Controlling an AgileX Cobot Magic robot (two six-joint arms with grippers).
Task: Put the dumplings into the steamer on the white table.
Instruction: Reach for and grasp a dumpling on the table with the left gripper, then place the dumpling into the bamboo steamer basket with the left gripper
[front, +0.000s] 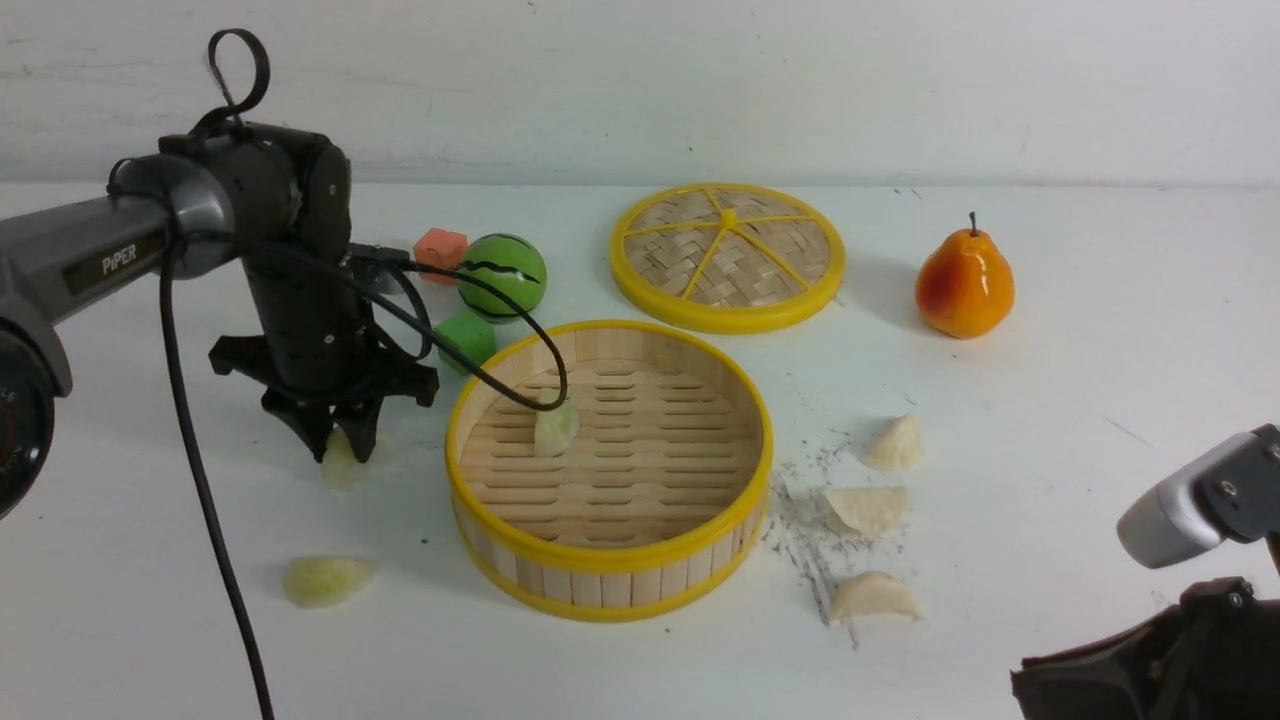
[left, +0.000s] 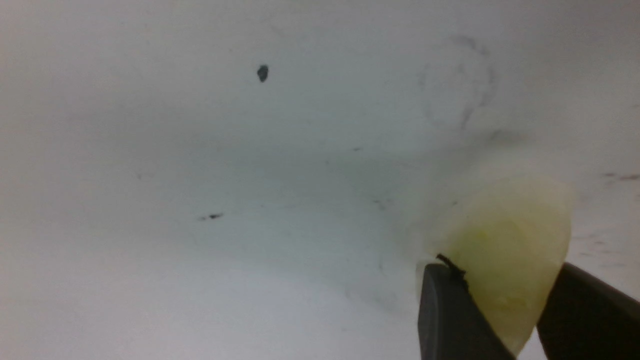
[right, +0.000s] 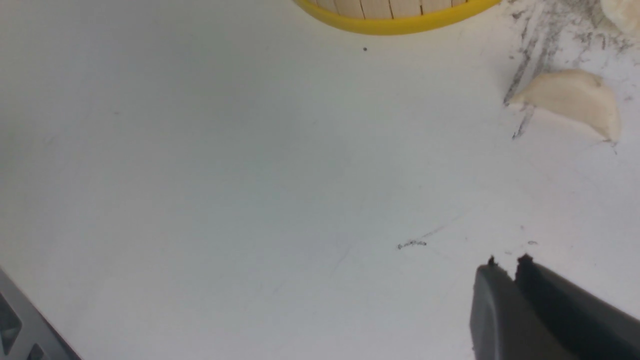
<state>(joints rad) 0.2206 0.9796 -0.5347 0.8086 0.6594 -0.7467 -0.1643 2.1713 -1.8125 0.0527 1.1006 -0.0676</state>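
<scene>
- One dumpling (front: 556, 428) lies in the steamer (front: 610, 555); five are left on the tabletop (front: 1050, 400).
- Left gripper (front: 340, 446) pinches a green dumpling (left: 505, 240) on the tabletop beside the steamer.
- Right gripper (right: 509, 262) is closed, empty.

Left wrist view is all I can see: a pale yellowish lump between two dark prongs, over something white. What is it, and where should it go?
Observer: It's a toy dumpling in the left gripper. The bamboo steamer stands just to its right.
Operator: Anything in that basket yet?
Observer: One green dumpling lies on its slats.
Operator: What's past the basket?
Observer: Three cream dumplings lie on the white table to its right.
</scene>
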